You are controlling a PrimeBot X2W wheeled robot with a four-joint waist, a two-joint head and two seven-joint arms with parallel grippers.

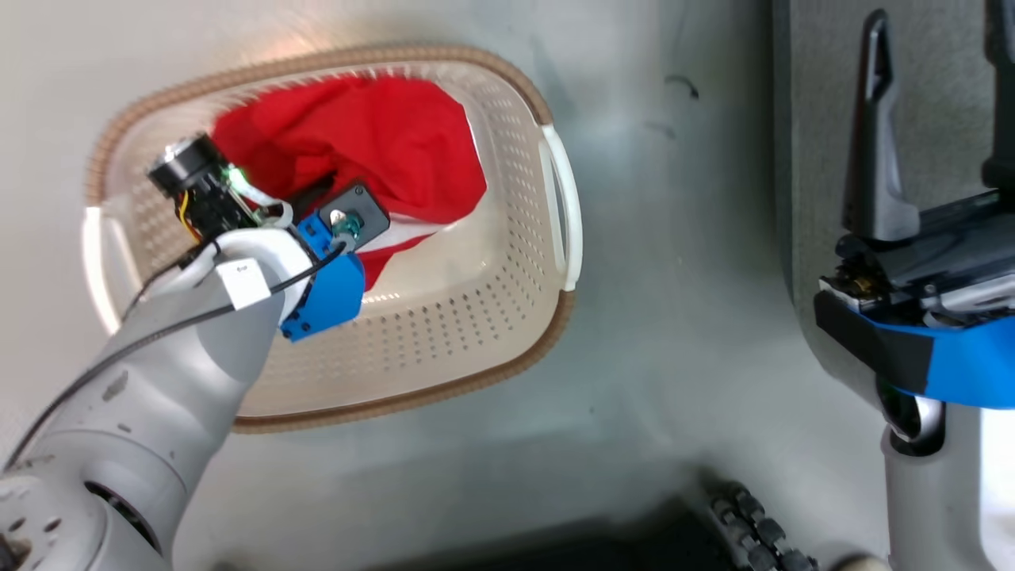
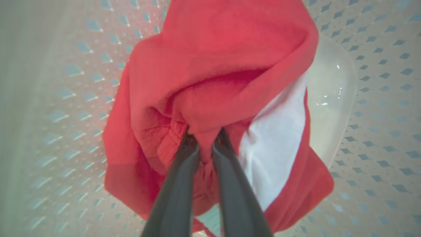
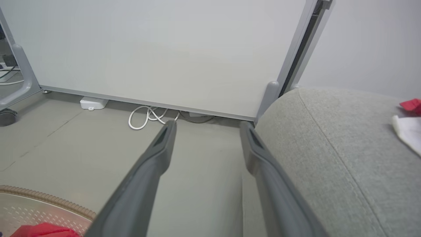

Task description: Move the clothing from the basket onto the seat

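The red clothing (image 1: 373, 143) with a white panel lies bunched in the cream basket (image 1: 468, 317) on the floor. My left gripper (image 2: 204, 136) reaches down into the basket and is shut on a fold of the clothing (image 2: 213, 75); its fingers pinch the red fabric between them. In the head view the left wrist (image 1: 317, 262) covers the fingertips. My right gripper (image 3: 207, 126) stands open in the air beside the light-grey seat (image 3: 345, 138), nothing between its fingers. A corner of the basket (image 3: 42, 199) with red cloth shows at the lower left of the right wrist view.
A red and white cloth (image 3: 409, 121) lies on the seat at the right edge. A white panel on a grey frame (image 3: 158, 49) stands behind, with a white cable (image 3: 148, 117) and a small white box (image 3: 93, 103) on the floor. The seat edge (image 1: 809, 119) is right of the basket.
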